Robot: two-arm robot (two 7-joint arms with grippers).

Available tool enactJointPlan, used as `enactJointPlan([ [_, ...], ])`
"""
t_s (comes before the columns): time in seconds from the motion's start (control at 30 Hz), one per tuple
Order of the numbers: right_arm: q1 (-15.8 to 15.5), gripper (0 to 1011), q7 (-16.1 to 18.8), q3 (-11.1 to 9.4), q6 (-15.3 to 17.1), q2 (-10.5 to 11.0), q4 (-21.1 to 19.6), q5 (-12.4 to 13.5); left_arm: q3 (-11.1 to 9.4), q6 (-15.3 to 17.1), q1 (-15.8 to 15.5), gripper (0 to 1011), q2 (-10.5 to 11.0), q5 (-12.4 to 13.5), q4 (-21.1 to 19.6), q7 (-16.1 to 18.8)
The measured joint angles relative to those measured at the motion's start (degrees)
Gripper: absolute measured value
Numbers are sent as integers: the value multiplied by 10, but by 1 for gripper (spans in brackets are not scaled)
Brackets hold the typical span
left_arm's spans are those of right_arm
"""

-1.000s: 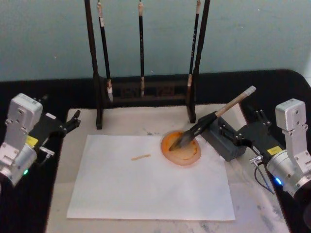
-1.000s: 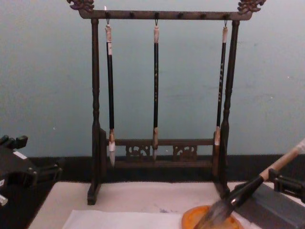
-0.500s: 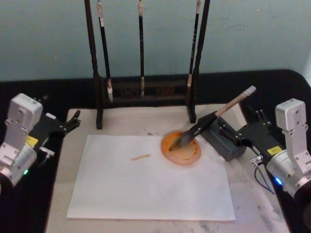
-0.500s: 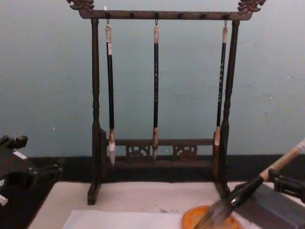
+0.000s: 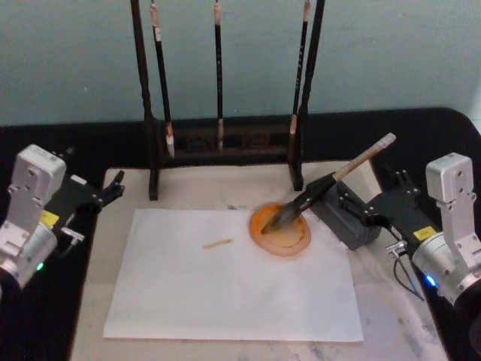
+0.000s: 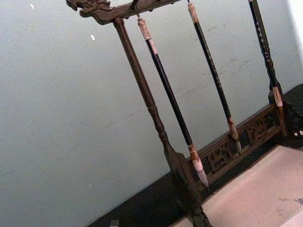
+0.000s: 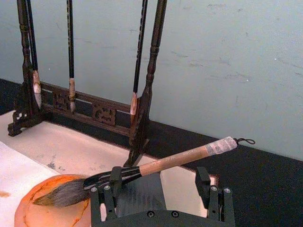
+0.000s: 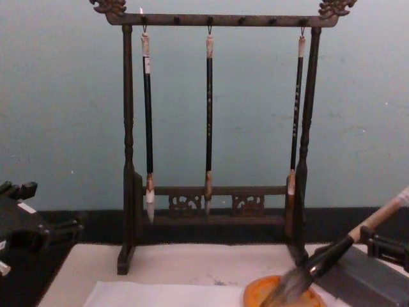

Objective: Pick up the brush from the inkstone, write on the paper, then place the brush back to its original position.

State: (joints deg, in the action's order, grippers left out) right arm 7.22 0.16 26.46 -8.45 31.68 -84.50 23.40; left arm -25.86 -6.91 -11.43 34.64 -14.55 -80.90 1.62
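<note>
Spread wide, right gripper (image 7: pixel 161 198) holds nothing; brush (image 5: pixel 323 185) at its 12 o'clock could roll off inkstone (image 5: pixel 344 218) if nudged.

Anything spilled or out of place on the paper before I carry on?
One short orange streak marks the paper, left of the orange dish. The brush leans on the grey block, bristles in the dish. Nothing spilled.

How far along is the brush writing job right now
Barely begun, it seems. The paper already carries a short orange stroke, and the brush lies propped on the inkstone, bristles in the orange dish. The right gripper sits open beside the handle, not holding it. The left gripper is parked aside.
</note>
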Motion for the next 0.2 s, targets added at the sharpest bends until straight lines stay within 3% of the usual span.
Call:
enactJointPlan([
  [0.2, 0, 1000, 0, 0, 0, 0, 0, 0, 0, 0, 0, 1010, 0, 0, 0, 0],
])
